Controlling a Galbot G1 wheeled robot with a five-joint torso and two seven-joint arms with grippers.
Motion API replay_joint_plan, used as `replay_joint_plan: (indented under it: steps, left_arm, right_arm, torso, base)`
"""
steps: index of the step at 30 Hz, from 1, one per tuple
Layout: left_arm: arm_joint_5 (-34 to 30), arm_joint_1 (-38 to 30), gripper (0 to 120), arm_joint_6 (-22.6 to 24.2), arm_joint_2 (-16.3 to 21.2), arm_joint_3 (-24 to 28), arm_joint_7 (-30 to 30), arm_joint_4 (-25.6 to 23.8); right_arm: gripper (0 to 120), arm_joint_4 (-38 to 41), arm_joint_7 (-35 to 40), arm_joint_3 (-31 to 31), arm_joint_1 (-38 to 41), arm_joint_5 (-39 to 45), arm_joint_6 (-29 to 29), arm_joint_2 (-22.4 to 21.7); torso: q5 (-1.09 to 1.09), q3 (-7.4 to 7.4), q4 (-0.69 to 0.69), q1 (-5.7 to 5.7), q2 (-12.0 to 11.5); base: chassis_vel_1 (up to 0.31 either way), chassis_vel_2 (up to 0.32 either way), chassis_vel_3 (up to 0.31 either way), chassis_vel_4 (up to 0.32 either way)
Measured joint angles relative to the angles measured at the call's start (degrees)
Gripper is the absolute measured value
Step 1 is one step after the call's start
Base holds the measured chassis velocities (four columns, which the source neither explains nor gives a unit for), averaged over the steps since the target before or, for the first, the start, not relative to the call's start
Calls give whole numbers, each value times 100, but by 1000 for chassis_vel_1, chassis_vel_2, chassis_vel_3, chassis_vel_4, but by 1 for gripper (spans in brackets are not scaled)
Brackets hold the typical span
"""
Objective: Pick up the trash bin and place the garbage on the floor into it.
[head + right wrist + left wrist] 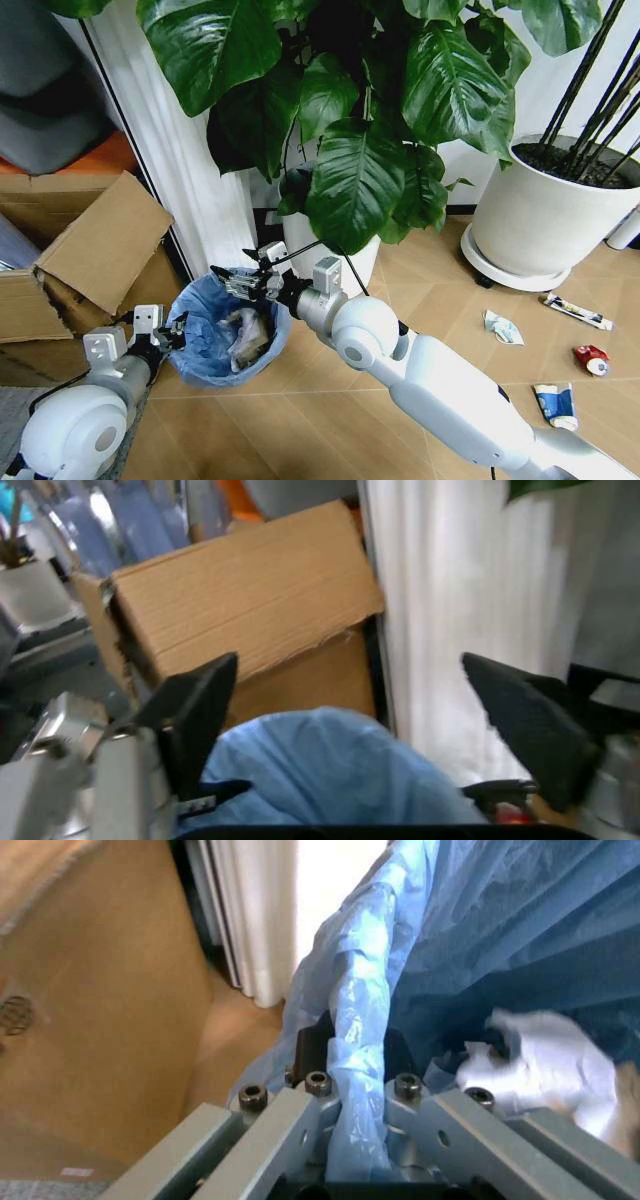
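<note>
The trash bin (pixel 205 362), black with a light-blue bag over its rim, is at the lower left of the head view. My left gripper (pixel 176 331) is shut on its left rim, and the bag's edge (pixel 356 1065) is pinched between its fingers (pixel 290 1129). My right gripper (pixel 236 281) hangs open above the bin's far rim, with nothing between its black fingers (pixel 200 709) and the blue bag (pixel 330 780) beneath them. Crumpled paper (pixel 245 336) (pixel 545 1065) lies inside the bin. On the floor (pixel 440 300) to the right lie garbage pieces: a wrapper (pixel 503 327), a thin tube (pixel 578 312), a red-white crushed piece (pixel 591 359) and a blue-white wrapper (pixel 555 403).
An open cardboard box (pixel 90 250) (pixel 240 607) stands just left of the bin. A white curtain (pixel 190 170) and a leafy plant in a white pot (pixel 335 250) are right behind it. A big white plant pot (pixel 545 220) stands at the right.
</note>
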Motion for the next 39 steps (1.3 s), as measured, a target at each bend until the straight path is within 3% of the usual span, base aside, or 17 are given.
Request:
replay_joint_plan:
  steps: [5,11,17,23,25,29,39]
  left_arm:
    - [226,46,0,-51,-156,-97,-3,1]
    - [575,151,0,-113,-299,-206,57,-78]
    - [620,178,0,-128,-376,-216,79,-105]
    - [652,169,0,-135,-411,-198,114,-105]
    - [679,162,0,-145,-423,-187,145,-84]
    - [675,126,0,-149,-403,-180,159,-70]
    - [680,116,0,-149,-418,-125,168,-41]
  right_arm:
    - [100,290,157,456,-422,-121,-6,-326]
    - [100,680,270,1297,-1460,-348,-67,-866]
    - [100,831,196,2033,-2391,-731,-37,-1132]
    - [100,907,122,2671,-3181,-1164,20,-1123]
    - [100,988,7,3254,-3795,-1441,45,-992]
    - [100,1028,-126,3816,-4266,-1590,112,-807]
    - [100,917,-371,4275,-4538,-1742,301,-663]
  torso:
    - [1,-1,0,0,0]
    - [2,-1,-2,0,0]
    - [2,-1,-2,0,-1]
    - [3,-1,-1,0,-1]
    - [3,-1,-2,0,0]
    - [2,0,-1,0,0]
    - [1,0,1,-1,0]
  base:
    - [0,0,0,0]
    - [0,0,0,0]
    - [0,0,0,0]
    - [0,0,0,0]
    - [0,0,0,0]
    - [0,0,0,0]
    - [-48,-40,48,61]
